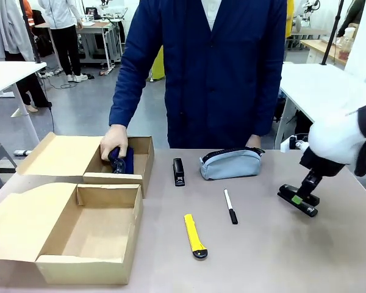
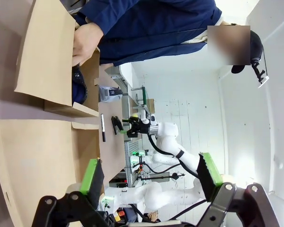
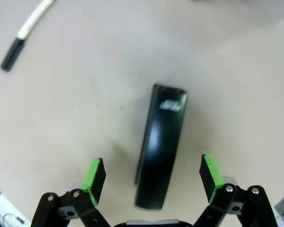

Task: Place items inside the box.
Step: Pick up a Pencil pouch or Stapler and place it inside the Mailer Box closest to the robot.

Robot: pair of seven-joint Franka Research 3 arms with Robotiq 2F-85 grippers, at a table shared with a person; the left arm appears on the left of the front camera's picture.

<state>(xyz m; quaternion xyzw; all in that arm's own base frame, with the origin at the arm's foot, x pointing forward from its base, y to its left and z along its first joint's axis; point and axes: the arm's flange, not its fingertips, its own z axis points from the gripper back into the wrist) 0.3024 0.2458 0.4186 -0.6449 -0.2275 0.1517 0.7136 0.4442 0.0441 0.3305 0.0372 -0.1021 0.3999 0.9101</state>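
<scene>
The right jaws stand open over a black stapler (image 3: 161, 146) lying on the surface (image 1: 262, 244), with a green pad on each side and neither touching it. The left jaws are open too and hold nothing. At the far side, a person's hand (image 1: 114, 145) rests on a navy pouch (image 1: 123, 163) inside the far box (image 1: 113, 178). The near box (image 1: 85, 268) sits open. A second stapler (image 1: 179, 172), a grey-blue pouch (image 1: 230, 165), a marker (image 1: 230, 206) and a yellow knife (image 1: 195, 235) lie on the surface.
</scene>
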